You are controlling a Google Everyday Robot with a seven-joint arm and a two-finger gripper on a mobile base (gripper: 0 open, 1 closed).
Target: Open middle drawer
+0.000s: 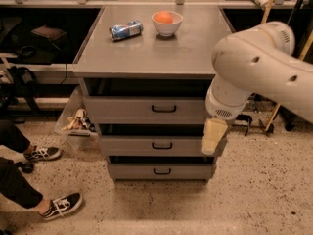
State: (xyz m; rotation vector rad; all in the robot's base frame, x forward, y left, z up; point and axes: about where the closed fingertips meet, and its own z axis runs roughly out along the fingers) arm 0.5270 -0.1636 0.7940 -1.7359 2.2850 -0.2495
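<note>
Two black-and-white sneakers (61,205) stand at far left on the speckled floor, where we begin our count; next, a clear bin (68,126) against the cabinet's left flank; on the grey surface (146,58), a blue can (125,30) lying on its side, and just right of it a white bowl (167,23) holding an orange fruit (164,17); below, three grey drawers stacked, the middle drawer (132,146) between the top drawer (122,109) and the bottom drawer (132,171), its black bar handle (162,145) at centre; at right, the cream-coloured gripper (214,136), hanging from the white arm (254,67) in front of the middle drawer's right end, apart from the handle; whether it is clenched or released we cannot tell.
</note>
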